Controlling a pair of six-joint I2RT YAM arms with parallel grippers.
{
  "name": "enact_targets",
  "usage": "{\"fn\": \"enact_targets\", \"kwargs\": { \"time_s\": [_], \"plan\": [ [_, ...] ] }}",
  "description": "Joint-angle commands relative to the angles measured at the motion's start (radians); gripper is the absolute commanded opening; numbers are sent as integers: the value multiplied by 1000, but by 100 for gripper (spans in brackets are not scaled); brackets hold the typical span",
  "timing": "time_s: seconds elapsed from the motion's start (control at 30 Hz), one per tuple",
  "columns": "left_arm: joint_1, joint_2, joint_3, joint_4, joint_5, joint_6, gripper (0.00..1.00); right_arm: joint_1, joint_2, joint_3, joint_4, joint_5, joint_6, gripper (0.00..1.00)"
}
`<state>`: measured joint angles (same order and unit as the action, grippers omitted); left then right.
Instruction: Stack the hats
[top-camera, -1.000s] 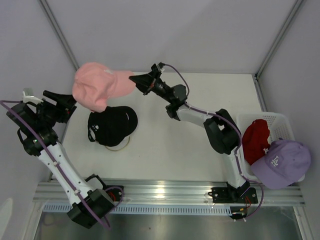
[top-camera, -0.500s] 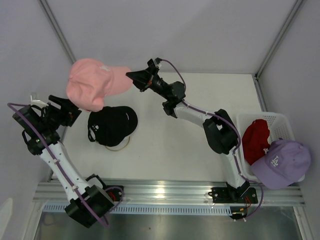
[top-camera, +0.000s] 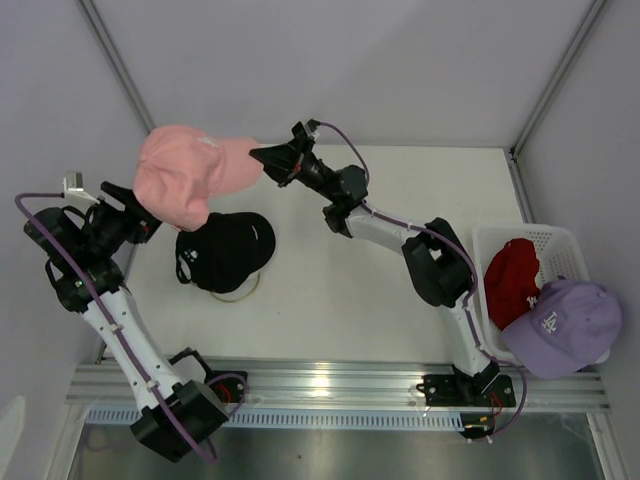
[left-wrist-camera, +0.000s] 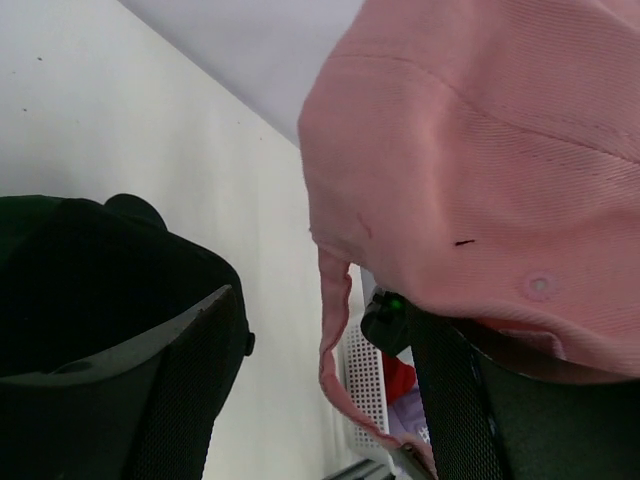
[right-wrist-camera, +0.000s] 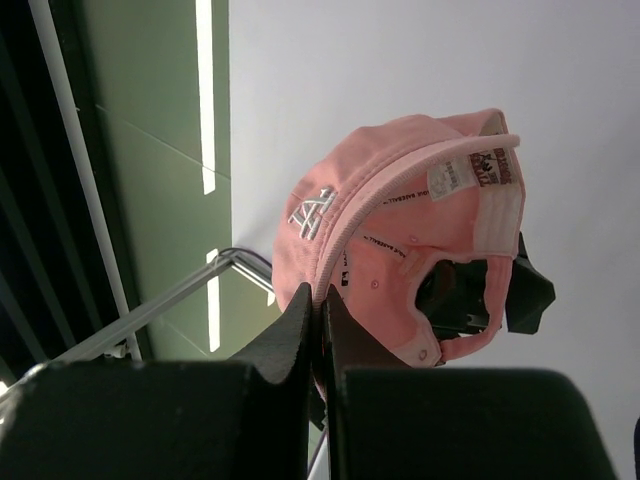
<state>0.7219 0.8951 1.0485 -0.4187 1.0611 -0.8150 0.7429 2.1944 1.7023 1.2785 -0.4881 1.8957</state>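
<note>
A pink hat (top-camera: 185, 172) hangs in the air above the table's far left. My right gripper (top-camera: 264, 160) is shut on its brim; the right wrist view shows the jaws (right-wrist-camera: 322, 300) pinching the brim edge of the pink hat (right-wrist-camera: 400, 220). My left gripper (top-camera: 148, 215) is open at the hat's back. In the left wrist view the pink hat (left-wrist-camera: 480, 170) fills the upper right, and its rear strap edge hangs between the spread fingers (left-wrist-camera: 190, 390). A black hat (top-camera: 226, 248) sits below on a gold wire stand (top-camera: 243, 293), also in the left wrist view (left-wrist-camera: 90, 270).
A white mesh basket (top-camera: 548, 240) at the right edge holds a red hat (top-camera: 510, 278) and a lavender hat (top-camera: 563, 325) with a white logo. Grey walls close in on the left, back and right. A metal rail runs along the near edge.
The right gripper has carried the pink hat a little to the left and back. The left gripper has shifted and now sits at the hat's rear edge.
</note>
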Motion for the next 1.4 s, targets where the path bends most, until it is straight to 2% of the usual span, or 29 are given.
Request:
{"fn": "enact_targets", "kwargs": {
  "time_s": [0.0, 0.13, 0.37, 0.47, 0.5, 0.57, 0.6, 0.67, 0.73, 0.77, 0.87, 1.03, 1.13, 1.37],
  "plan": [
    [-27, -19, 13, 57, 54, -21, 72, 10, 2, 43, 177, -7, 6, 0],
    [-41, -18, 4, 46, 50, -12, 70, 13, 16, 49, 188, 3, 23, 0],
    [-79, -7, -13, 38, 27, -16, 51, 15, 14, 48, 176, -10, 17, 0],
    [-81, -21, -16, 31, 28, -16, 39, 16, 21, 48, 168, -17, 16, 0],
    [-82, -28, -13, 28, 30, -13, 30, 16, 22, 45, 165, -20, 16, 0],
    [-81, -38, -4, 20, 31, -13, 21, 16, 25, 40, 162, -21, 17, 0],
    [-79, -45, 1, 14, 33, -12, 11, 16, 27, 40, 162, -23, 19, 0],
    [-79, -48, 21, -23, 22, 5, 1, 15, 28, 36, 159, -29, 17, 0],
    [-79, -53, 41, -86, -16, 69, 1, 10, 24, 28, 154, -36, 8, 0],
    [-79, -51, 89, -188, -94, 103, 1, 7, 21, 17, 142, -41, 3, 0],
    [-79, -51, 136, -325, -237, 201, 1, -8, 11, -3, 133, -55, -14, 0],
    [-81, -55, 174, -477, -453, 315, 1, -39, 14, -20, 107, -93, -35, 0],
    [-81, -62, 183, -529, -591, 379, 1, -56, 28, -17, 87, -133, -56, 0],
    [-82, -101, 145, -597, -733, 438, 1, -68, 36, -108, 65, -228, -96, 0]
  ]
}}
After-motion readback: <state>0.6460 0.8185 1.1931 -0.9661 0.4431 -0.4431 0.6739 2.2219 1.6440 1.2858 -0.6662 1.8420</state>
